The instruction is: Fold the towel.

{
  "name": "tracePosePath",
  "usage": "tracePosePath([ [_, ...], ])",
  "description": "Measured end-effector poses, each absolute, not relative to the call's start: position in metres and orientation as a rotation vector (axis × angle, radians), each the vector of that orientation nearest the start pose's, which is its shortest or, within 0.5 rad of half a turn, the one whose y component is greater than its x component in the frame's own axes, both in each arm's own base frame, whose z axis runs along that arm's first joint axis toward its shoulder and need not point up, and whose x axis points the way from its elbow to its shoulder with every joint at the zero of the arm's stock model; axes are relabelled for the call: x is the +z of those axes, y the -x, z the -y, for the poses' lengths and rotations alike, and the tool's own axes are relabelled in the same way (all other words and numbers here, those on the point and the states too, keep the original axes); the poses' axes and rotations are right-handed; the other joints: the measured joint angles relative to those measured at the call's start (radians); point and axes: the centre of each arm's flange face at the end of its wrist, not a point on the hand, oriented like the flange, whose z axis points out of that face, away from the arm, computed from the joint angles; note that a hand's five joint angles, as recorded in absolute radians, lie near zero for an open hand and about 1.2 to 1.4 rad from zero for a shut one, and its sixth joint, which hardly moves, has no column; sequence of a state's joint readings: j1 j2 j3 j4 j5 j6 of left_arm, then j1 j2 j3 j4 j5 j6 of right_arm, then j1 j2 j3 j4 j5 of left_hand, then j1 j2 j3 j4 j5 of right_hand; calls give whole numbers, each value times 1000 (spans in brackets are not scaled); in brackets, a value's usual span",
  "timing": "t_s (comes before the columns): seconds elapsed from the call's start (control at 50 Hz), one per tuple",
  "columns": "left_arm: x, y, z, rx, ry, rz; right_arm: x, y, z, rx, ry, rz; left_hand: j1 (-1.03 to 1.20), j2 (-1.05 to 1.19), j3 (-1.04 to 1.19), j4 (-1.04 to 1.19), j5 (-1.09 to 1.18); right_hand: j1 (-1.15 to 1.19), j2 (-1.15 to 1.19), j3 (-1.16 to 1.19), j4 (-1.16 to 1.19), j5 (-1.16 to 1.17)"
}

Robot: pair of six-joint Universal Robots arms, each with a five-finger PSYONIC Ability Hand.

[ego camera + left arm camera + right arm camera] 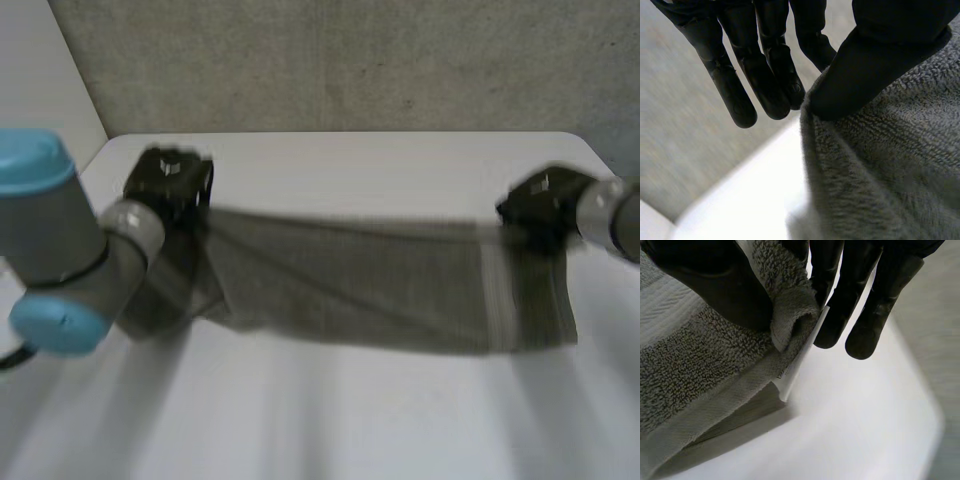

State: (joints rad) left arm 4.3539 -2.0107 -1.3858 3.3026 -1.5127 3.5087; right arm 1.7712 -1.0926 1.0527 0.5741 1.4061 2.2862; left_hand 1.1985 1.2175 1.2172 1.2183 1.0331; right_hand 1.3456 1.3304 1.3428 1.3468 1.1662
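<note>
Fingers [742, 107] of the left hand [168, 182]: straight, pressed toward the left thumb [855, 80], one upper corner of the towel [370, 290] pinched between. From these fingers, cloth stretched away toward the other arm and hanging below the fingertips down to the table [300, 430]; contact of the lower edge with the table, not clear. At the opposite end, fingers [867, 325] of the right hand [540, 200]: likewise clamped against the right thumb [710, 285] on the other upper corner, cloth bunched into a small roll between thumb and fingers, a white tag [800, 357] jutting out just beside the fingertips. Long axis of the towel: from one set of fingers straight across to the other, along the width of the table. Neither hand nearer: each at its own end, with the middle of the cloth well apart from both. Probable requirement of the coming move: both held corners carried the same way and level, so as to lay one half of the cloth over the other without twisting that axis. Count: one towel, one tag, one table, two hands, both grasping.
</note>
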Motion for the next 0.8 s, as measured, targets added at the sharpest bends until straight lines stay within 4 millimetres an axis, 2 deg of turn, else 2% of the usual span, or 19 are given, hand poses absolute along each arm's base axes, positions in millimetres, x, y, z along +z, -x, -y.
tracePosePath([
  [0.04, 243, 272, 336, -2229, -860, -2094, 275, -223, 340, -1825, 1476, -2391, 0, 0, 0, 0, 0, 0, 0, 0, 0, 0],
  [0.06, 264, 276, 346, -2321, -823, -2007, 294, -228, 352, -1992, 1360, -2333, 0, 0, 0, 0, 0, 0, 0, 0, 0, 0],
  [0.08, 274, 277, 350, -2367, -804, -1962, 304, -229, 356, -2063, 1301, -2300, 0, 0, 0, 0, 0, 0, 0, 0, 0, 0],
  [0.1, 299, 280, 356, -2466, -757, -1863, 331, -232, 364, -2243, 1128, -2186, 0, 0, 0, 0, 0, 0, 0, 0, 0, 0],
  [0.12, 310, 281, 357, -2509, -735, -1817, 340, -233, 366, -2294, 1073, -2144, 1, 0, 0, 0, 0, 0, 0, 0, 0, 0],
  [0.14, 334, 281, 358, -2601, -682, -1718, 364, -233, 368, -2407, 938, -2029, 3, 0, 0, 0, 0, 0, 0, 0, 0, 0],
  [0.18, 358, 280, 357, -2687, -625, -1621, 385, -232, 367, -2487, 825, -1917, 4, 0, 0, 0, 0, 0, 0, 1, 0, 0],
  [0.2, 382, 278, 353, -2776, -561, -1519, 407, -231, 363, -2549, 725, -1802, 5, 0, 0, 0, 0, 0, 0, 2, 0, 1],
  [0.22, 400, 276, 349, -2838, -511, -1446, 419, -229, 360, -2576, 674, -1735, 5, 0, 0, 0, 0, 0, 0, 3, 0, 3],
  [0.28, 422, 271, 341, -2923, -433, -1365, 429, -227, 351, -2573, 657, -1695, 5, 0, 0, 0, 3, 0, 0, 4, 0, 7],
  [0.32, 423, 268, 339, -2933, -414, -1376, 424, -228, 348, -2537, 695, -1737, 6, 0, 0, 0, 4, 0, 0, 4, 0, 8],
  [0.42, 391, 264, 338, -2842, -440, -1568, 382, -230, 339, -2320, 900, -1987, 6, 0, 0, 0, 4, 0, 0, 4, 0, 8],
  [0.44, 377, 263, 338, -2798, -458, -1636, 367, -230, 336, -2240, 961, -2061, 6, 0, 0, 0, 4, 0, 0, 4, 0, 8],
  [0.46, 370, 262, 338, -2775, -468, -1669, 360, -230, 335, -2206, 986, -2090, 6, 0, 0, 0, 4, 0, 0, 4, 0, 8],
  [0.5, 335, 260, 334, -2664, -514, -1817, 332, -230, 329, -2055, 1076, -2203, 6, 0, 0, 0, 4, 0, 0, 4, 0, 8],
  [0.56, 305, 258, 328, -2566, -555, -1934, 309, -229, 324, -1944, 1126, -2267, 6, 0, 0, 0, 4, 0, 0, 4, 0, 8],
  [0.58, 284, 256, 322, -2493, -586, -2015, 294, -228, 321, -1873, 1152, -2299, 6, 0, 0, 0, 4, 0, 0, 4, 0, 8],
  [0.64, 244, 252, 308, -2366, -646, -2148, 266, -227, 313, -1760, 1182, -2332, 7, 0, 0, 0, 4, 0, 0, 5, 0, 8],
  [0.8, 167, 244, 277, -2156, -795, -2297, 203, -222, 293, -1589, 1215, -2363, 7, 0, 0, 0, 4, 0, 0, 5, 0, 8],
])
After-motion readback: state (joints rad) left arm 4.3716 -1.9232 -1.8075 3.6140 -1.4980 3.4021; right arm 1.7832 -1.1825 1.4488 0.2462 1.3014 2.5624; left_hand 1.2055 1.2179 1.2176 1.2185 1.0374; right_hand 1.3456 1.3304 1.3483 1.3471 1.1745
